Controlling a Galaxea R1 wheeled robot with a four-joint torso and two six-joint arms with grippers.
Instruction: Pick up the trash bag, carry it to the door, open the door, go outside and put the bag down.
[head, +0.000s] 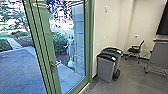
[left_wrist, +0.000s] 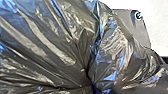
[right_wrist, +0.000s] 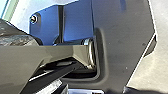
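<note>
A green-framed glass door (head: 67, 85) stands on the left side of the head view, its lever handle (head: 55, 63) on the upright stile. Paving (head: 20, 65) shows outside through the glass. The black trash bag (left_wrist: 45, 40) is large and close in the left wrist view. Its folds run together at my left gripper (left_wrist: 91, 83), which is shut on the gathered plastic; the bag hides the fingertips. Part of the trash bag (right_wrist: 17, 36) also appears in the right wrist view, beside the robot's body. How my right gripper stands cannot be made out.
Two wheeled bins, a grey one (head: 106, 68) and a green-lidded one (head: 112, 51), stand against the wall right of the door. Farther right are an office chair (head: 135, 50) and a grey wheeled stand (head: 158, 55). Shrubs (head: 59, 42) grow outside.
</note>
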